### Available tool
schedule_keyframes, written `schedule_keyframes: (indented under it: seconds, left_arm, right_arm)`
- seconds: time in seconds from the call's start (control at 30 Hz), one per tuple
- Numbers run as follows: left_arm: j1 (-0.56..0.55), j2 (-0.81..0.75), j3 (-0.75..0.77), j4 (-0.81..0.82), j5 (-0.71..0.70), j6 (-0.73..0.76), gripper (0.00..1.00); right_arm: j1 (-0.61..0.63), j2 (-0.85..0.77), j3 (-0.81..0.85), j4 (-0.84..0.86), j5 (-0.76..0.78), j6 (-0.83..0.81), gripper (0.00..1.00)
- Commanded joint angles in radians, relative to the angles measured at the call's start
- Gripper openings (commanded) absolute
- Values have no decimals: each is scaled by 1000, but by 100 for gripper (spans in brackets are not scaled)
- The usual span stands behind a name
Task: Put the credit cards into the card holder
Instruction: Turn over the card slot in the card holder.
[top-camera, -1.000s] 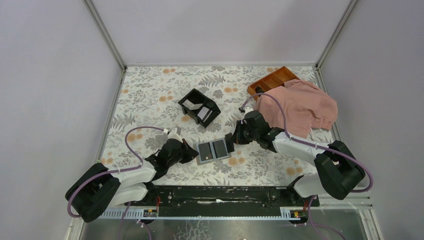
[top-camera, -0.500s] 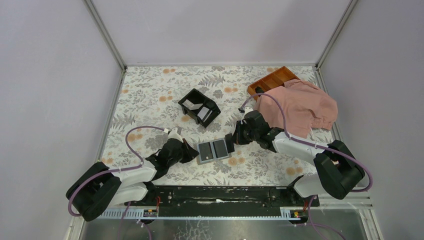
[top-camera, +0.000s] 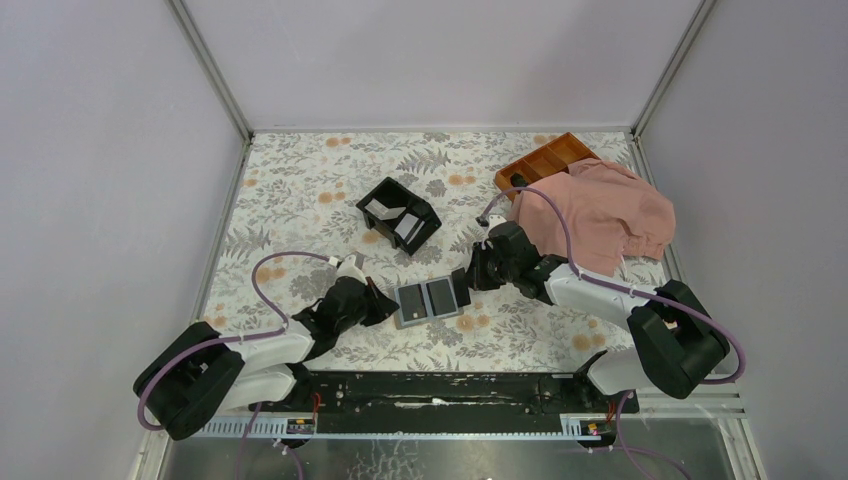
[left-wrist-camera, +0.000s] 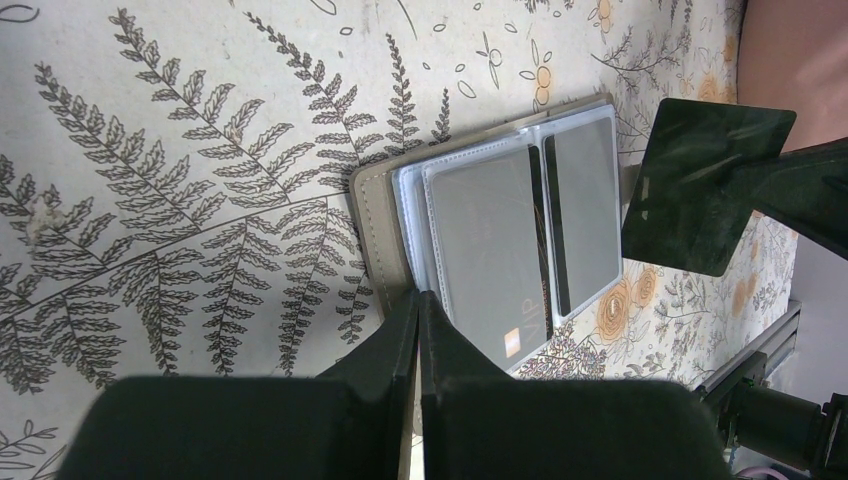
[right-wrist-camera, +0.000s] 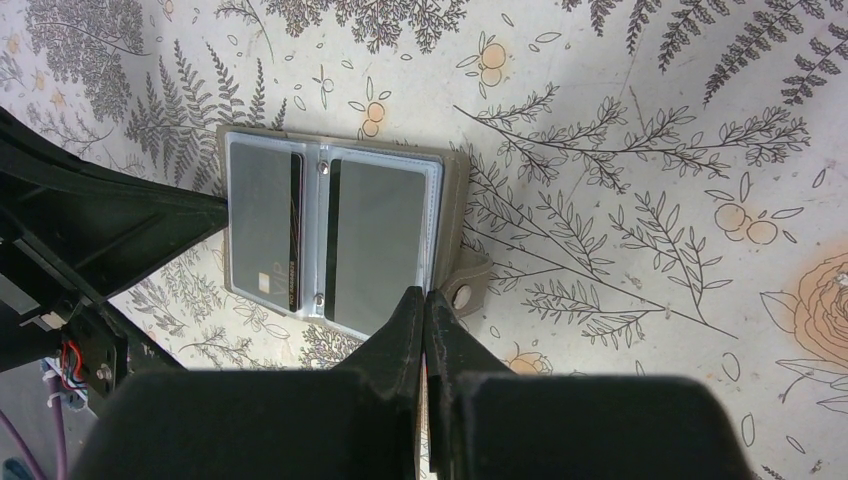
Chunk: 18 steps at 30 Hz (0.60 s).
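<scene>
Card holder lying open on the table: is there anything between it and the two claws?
Only a dark card, held by the right claw, between that claw and the card holder. The card holder lies open between them, and the shut left claw has its tips right at one edge of it, while the shut right claw's tips are raised a card's length away from the opposite edge. The black box stands farther back, out of the way.

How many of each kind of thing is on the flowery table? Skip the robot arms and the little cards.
Card holder: 1
Black two-compartment box: 1
Orange-brown divided tray: 1
Pink cloth: 1
Total: 4
</scene>
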Motion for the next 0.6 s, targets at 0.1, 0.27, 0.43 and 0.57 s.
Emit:
schedule_keyframes:
  seconds: [0.1, 0.27, 0.43, 0.57]
  left_arm:
    - [-11, 28, -4, -45, -20, 12, 4]
    - [-13, 31, -8, -42, -20, 8, 3]
    - [-16, 32, -9, -37, -19, 6, 3]
    - [-18, 29, -8, -38, -21, 6, 3]
  right_arm:
    - [-7, -12, 24, 36, -23, 12, 0]
    - [-7, -32, 30, 46, -46, 32, 0]
    - [-7, -37, 34, 52, -59, 41, 0]
    - [-7, -45, 31, 61, -62, 52, 0]
